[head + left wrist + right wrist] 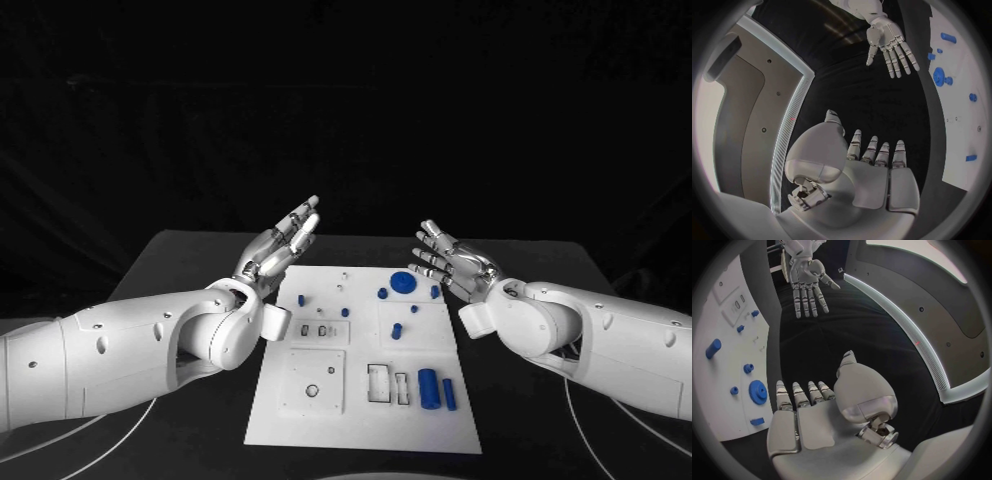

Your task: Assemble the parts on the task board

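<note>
Black desk (173, 262), bare margins on either side of the white board (368, 420). Board lies between the two hands, its far edge just below their fingers. Open space between the palms above the board's far end.

Blue parts on board: large round gear (402, 283) nearest right-hand fingers; small pegs (302, 298) nearer left; long cylinder (428, 386) toward the near edge, well away from both.

Left hand (280, 243) raised, fingers spread wide, holding nothing. Right hand (450, 262) likewise raised, fingers splayed, empty. Palms face one another.
</note>
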